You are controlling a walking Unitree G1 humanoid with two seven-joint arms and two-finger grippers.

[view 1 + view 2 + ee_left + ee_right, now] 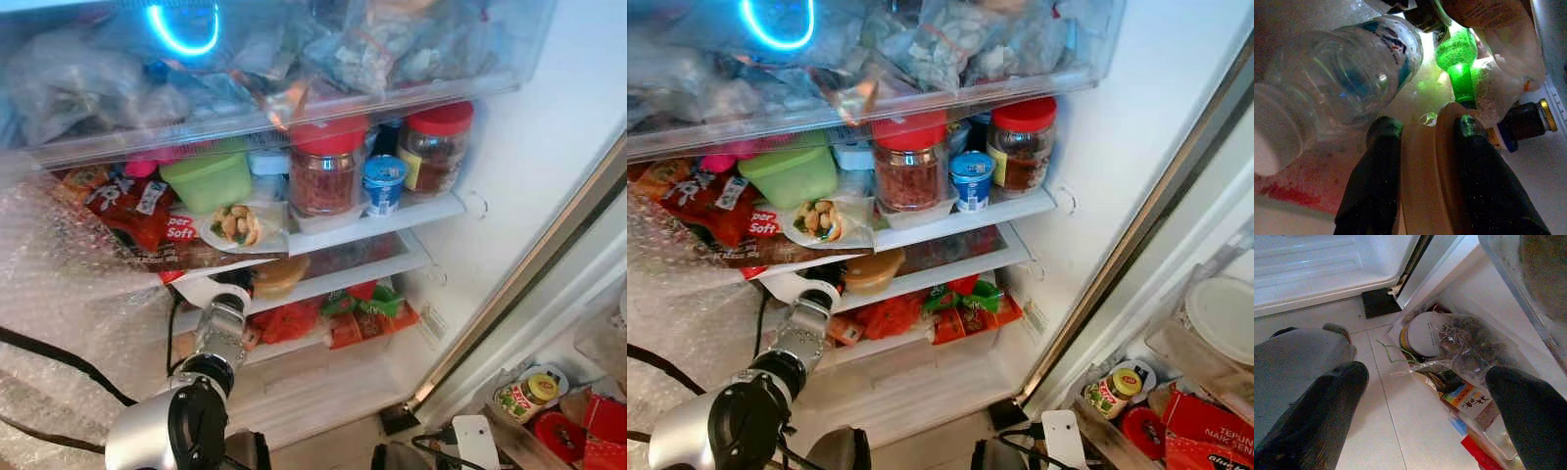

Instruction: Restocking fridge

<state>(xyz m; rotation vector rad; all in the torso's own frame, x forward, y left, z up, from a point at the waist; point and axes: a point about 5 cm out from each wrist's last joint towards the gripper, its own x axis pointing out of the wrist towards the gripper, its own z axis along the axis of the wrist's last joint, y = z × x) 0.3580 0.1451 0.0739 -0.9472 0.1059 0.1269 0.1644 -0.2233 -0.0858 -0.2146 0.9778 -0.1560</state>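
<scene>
While my left arm reaches into the open fridge (509,166), my left claw (1422,132) sits closed on a tan lidded container (278,275) on the middle shelf (338,274); in the left wrist view its two black fingers (1376,161) press either side of the container's rim. Close ahead of the claw lie a clear water bottle (1347,78) on its side, a green bottle (1459,73) and a dark bottle with a gold cap (1528,120), all crowding the space behind the container. On the shelf above stand a green box (208,176), a red-lidded jar (323,166), a small blue-and-white cup (383,183) and a second red-lidded jar (436,147), with a packet with food (240,225) pictured on it and a red snack packet (132,211) overhanging the shelf edge just above my claw. Bubble wrap (69,294) covers the left side. Red and green packets (343,313) lie on the lower shelf. My right claw (1425,387) hangs wide open and empty over the tiled floor (1391,421), near bags and boxes (1459,352) beside the fridge.
</scene>
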